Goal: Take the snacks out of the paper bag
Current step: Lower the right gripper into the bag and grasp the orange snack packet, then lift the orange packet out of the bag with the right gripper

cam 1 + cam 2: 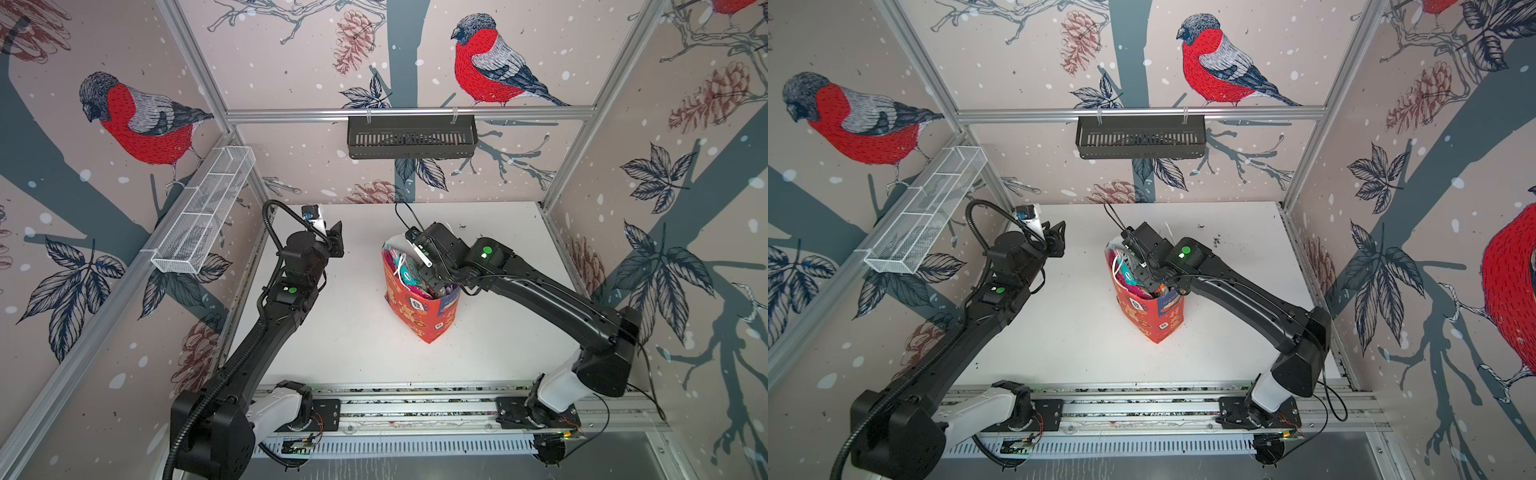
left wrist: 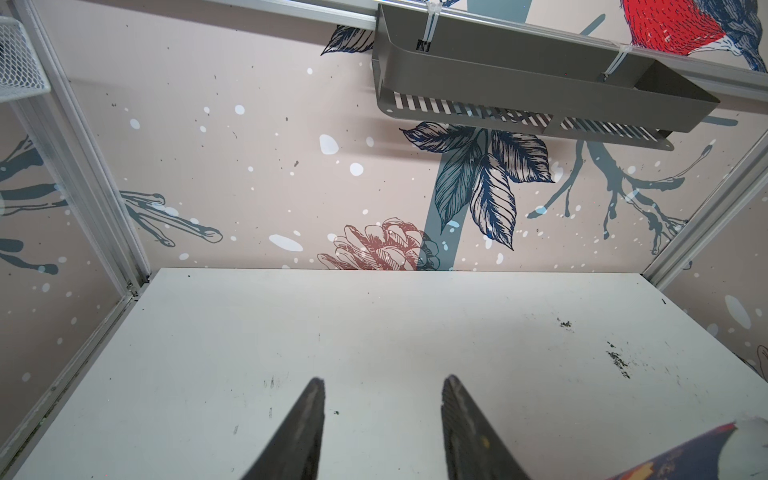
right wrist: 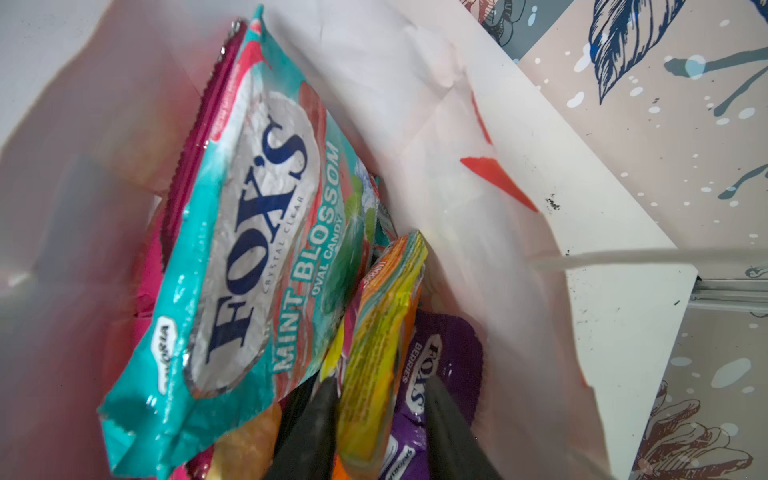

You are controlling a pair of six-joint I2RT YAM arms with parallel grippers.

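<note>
1. The right gripper [image 3: 379,384] reaches down into the bag. Its two dark fingers stand narrowly apart on either side of an orange-and-yellow glossy flat candy pack [image 3: 386,316]. I cannot tell whether they have pinched it.
2. That pack stands on edge with its flat faces turned to the fingers. Its long axis runs roughly along their reach. It looks light, thin and slippery, so I judge a pinch across the faces near the crimped end would hold best.
3. Just beside it lies a purple glossy "FOX'S" pack [image 3: 449,357], partly under the orange one.
4. On the other side leans a teal glossy "FOX'S" mint pack [image 3: 249,249], long axis nearly parallel. Behind it shows the crimped edge of a pink foil chip bag [image 3: 199,137].
5. All of the snacks sit inside the upright red paper gift bag [image 1: 419,316], which stands near the middle of the white tabletop [image 1: 353,332]. Its paper walls look soft and light, so a pull could drag or tip it.
6. The left gripper [image 2: 384,380] hovers well apart from the bag, jaws wide with nothing between them.
</note>
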